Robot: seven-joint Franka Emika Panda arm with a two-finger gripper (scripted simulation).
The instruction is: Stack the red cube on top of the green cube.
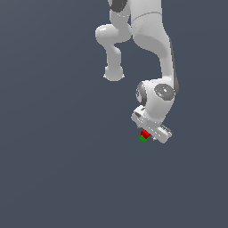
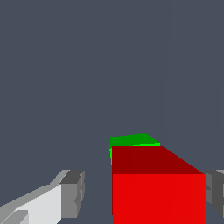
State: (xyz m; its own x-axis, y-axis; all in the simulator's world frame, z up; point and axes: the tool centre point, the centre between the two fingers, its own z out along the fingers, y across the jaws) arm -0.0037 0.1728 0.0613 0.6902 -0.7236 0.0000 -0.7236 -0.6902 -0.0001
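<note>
Wrist view: red cube [image 2: 158, 192] is sitting between the parted fingers [image 2: 72, 192] of the claw [image 2: 144, 194], resting over the green cube [image 2: 131, 140] at the release step, likely calling next for a straight, clean lift away.

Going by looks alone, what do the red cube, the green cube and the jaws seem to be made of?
The small bright-red cube shows flat, uniform colour with no texture or shine: a matte, plastic-like look, though the render leaves the material open. The small bright-green cube looks the same, flat and matte. The jaws are plain grey and white with blocky facets, suggesting matte metal or plastic; which one cannot be told.
</note>
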